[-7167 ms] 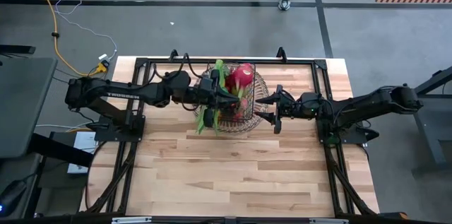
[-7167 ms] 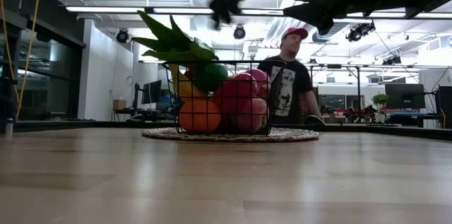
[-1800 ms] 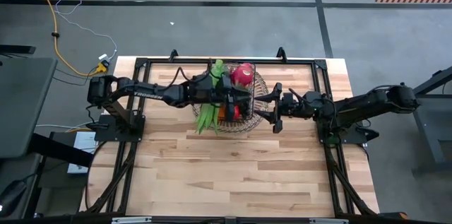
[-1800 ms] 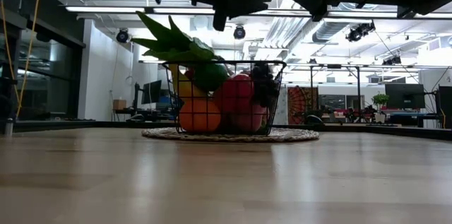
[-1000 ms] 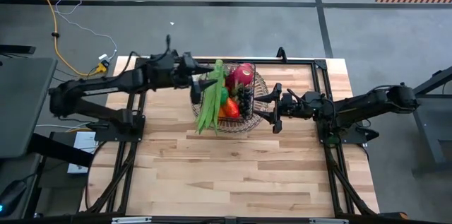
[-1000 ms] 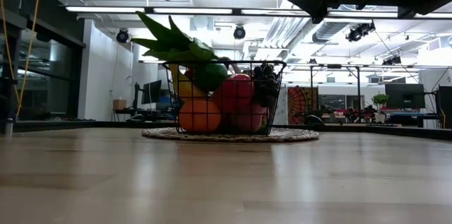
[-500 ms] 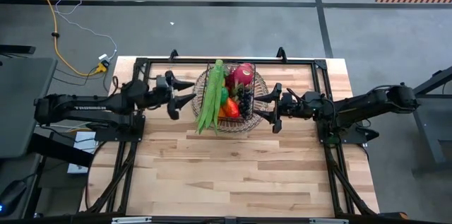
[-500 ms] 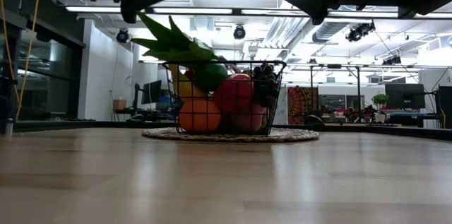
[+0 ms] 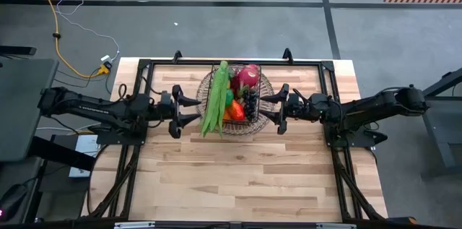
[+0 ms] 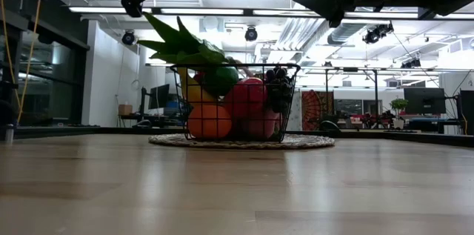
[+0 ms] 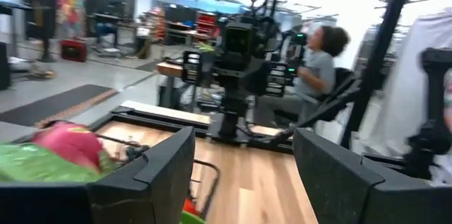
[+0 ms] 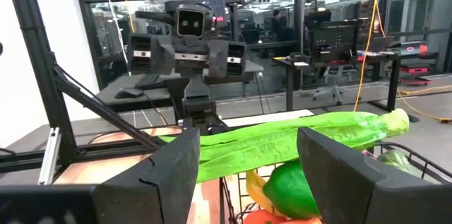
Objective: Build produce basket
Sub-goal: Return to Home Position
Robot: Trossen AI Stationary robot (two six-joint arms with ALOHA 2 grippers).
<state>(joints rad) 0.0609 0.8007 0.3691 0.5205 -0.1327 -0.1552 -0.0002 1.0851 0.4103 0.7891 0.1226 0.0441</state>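
Wire-mesh basket (image 10: 290, 109) at the far middle of the tabletop (image 9: 253, 178), on a round woven tray (image 10: 311, 141), heaped with produce: green beans (image 9: 214, 99) overhanging its left rim, dragon fruit (image 9: 248, 76), grapes (image 9: 250, 102), orange (image 10: 209, 121). Left claw (image 9: 196, 110) and right claw (image 9: 271, 108) flanking it, both partly open and empty, raised above the wood; probably parked clear, loading apparently complete. Nearest obstacle: those beans, jutting toward the left claw. Seated person (image 11: 321, 61) beyond the tabletop.

Long green beans (image 9: 214, 102) hide part of the basket (image 9: 257, 113) and whatever lies beneath.
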